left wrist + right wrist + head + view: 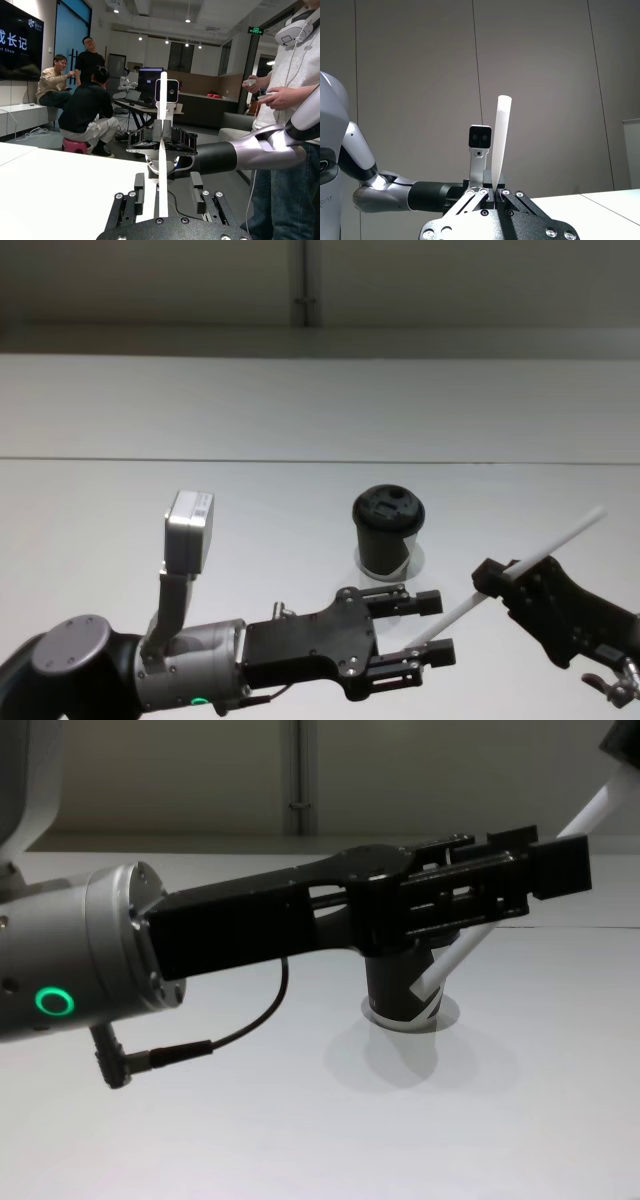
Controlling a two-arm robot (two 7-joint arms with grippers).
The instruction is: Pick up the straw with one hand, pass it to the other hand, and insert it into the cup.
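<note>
- The straw (560, 538) is pinched in the closed jaws of the right gripper (497, 580) and slanted up to the right.
- The left gripper (436, 625) is extended level with its jaws spread; the straw's lower end is seen between them, ungripped.
- The cup (388, 530) is stood on the table (200, 410) just behind.

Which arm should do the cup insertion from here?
Right. The right gripper has its fingers shut on the straw; the left gripper has its fingers open around the straw's lower end. The cup stands just beyond.
</note>
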